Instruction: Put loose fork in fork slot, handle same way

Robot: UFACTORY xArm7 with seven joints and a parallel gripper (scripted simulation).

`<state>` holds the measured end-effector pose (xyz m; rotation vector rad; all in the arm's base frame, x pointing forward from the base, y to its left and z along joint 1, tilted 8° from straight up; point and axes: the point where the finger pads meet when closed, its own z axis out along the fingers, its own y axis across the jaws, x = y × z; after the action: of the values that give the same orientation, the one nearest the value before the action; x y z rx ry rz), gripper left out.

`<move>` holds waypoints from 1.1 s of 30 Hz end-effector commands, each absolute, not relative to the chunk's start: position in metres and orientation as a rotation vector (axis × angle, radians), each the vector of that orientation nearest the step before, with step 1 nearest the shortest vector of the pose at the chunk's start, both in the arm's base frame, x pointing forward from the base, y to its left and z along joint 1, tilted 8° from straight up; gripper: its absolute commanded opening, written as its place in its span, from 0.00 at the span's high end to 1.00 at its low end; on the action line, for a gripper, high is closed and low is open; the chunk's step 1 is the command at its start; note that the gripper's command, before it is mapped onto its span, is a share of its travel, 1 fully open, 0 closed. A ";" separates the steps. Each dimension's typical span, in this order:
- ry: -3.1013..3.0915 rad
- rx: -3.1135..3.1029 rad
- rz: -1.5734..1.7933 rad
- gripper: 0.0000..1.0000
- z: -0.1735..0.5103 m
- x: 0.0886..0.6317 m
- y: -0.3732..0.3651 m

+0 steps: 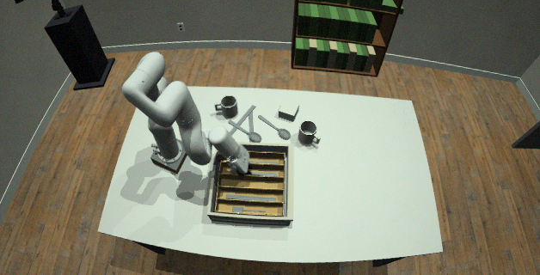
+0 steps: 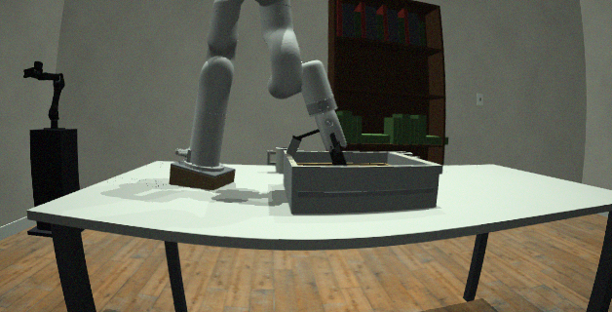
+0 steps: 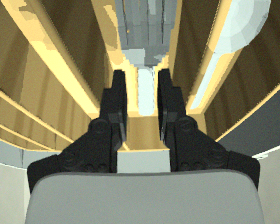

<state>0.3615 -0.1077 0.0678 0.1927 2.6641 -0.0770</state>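
The wooden cutlery tray point(image 1: 251, 183) with grey walls stands on the white table in front of the arm's base; it also shows in the exterior view point(image 2: 363, 181). My gripper point(image 1: 242, 169) point(image 2: 338, 159) reaches down into its second slot from the back, at the left end. In the wrist view the fingers stand slightly apart around the handle of the grey fork point(image 3: 145, 43), which lies along the slot floor with its tines far from me, over other forks. A small gap shows beside the handle. A spoon point(image 3: 247, 12) lies in the neighbouring slot.
Behind the tray lie two spoons point(image 1: 245, 131) point(image 1: 273, 126) and a flat utensil point(image 1: 243, 118). Two mugs point(image 1: 228, 106) point(image 1: 308, 132) and a small box point(image 1: 288, 112) stand there too. A knife point(image 1: 251, 197) and another utensil point(image 1: 248, 210) lie in the front slots.
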 end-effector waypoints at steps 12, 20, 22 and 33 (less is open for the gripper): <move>2.680 0.192 -0.074 0.76 0.062 0.356 -0.106; 2.680 0.192 -0.074 0.76 0.062 0.356 -0.106; 2.680 0.192 -0.074 0.76 0.062 0.356 -0.106; 2.680 0.192 -0.074 0.76 0.074 0.354 -0.105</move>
<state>0.3522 -0.1063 0.0673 0.1970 2.6872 -0.0744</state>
